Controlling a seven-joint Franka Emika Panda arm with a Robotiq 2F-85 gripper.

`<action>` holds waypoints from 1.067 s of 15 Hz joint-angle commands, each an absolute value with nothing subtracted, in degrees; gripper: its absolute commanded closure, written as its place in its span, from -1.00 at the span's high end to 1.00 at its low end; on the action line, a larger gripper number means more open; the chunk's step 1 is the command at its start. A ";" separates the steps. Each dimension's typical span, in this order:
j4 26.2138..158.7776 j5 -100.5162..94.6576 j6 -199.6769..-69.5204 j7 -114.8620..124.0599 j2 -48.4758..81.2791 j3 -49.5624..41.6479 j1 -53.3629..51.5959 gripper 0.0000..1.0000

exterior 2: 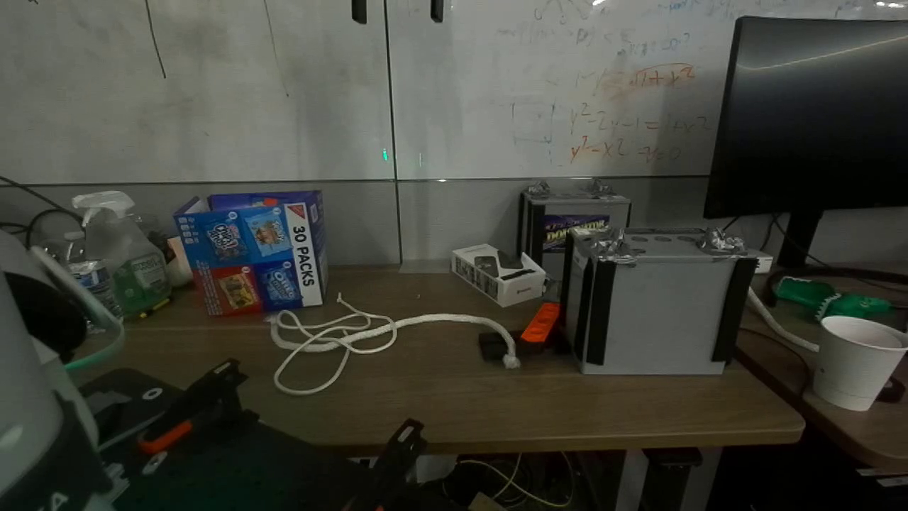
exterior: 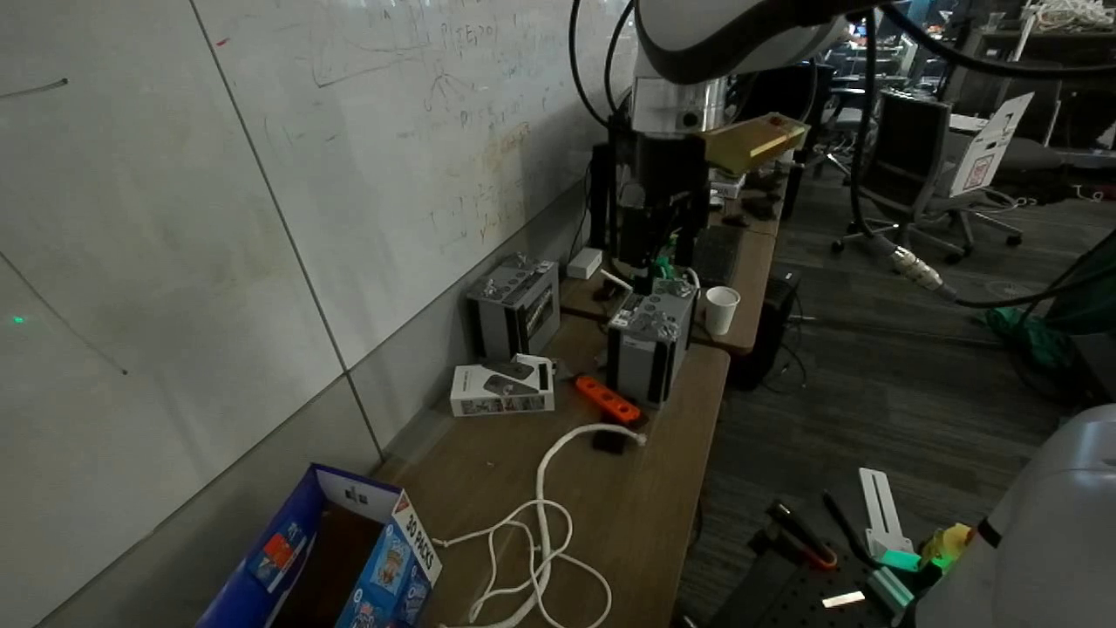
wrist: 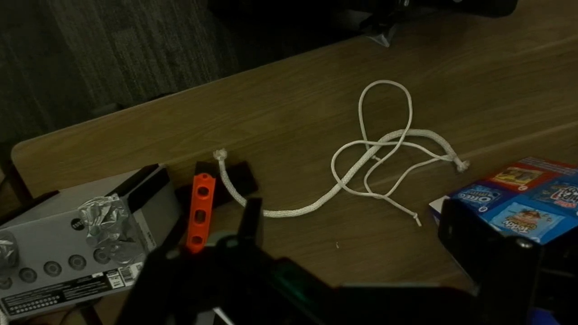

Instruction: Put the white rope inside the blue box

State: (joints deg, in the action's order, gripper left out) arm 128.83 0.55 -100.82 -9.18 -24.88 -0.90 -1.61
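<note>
Black fingers [wrist: 251, 222] spread wide; brown wooden desk [wrist: 293, 131] leaves room between looped white rope [wrist: 289, 213], edge and blue cardboard box [exterior 2: 252, 259].

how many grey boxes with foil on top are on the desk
2: the front box, beside the orange bar, and the back box, nearer the whiteboard. No others show, though some could be hidden.

The white rope [exterior 2: 441, 318] lies loosely looped on the table [exterior 2: 539, 411] near the blue box [exterior 2: 250, 248] lettered 30 PACKS.
</note>
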 commanded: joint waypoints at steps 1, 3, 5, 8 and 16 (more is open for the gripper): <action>131.73 3.12 -109.55 -4.89 -21.28 0.69 -2.52 1.00; 133.38 4.40 -115.73 -1.86 -17.46 1.98 -2.98 1.00; 135.15 5.12 -123.33 3.24 -13.11 3.70 -3.26 1.00; 137.83 4.99 -135.76 12.03 -5.54 6.01 -3.76 1.00; 136.73 10.38 -148.88 24.69 15.25 7.40 -7.54 1.00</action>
State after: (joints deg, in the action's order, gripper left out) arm 138.68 6.83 -146.37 22.26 9.56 7.22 -6.05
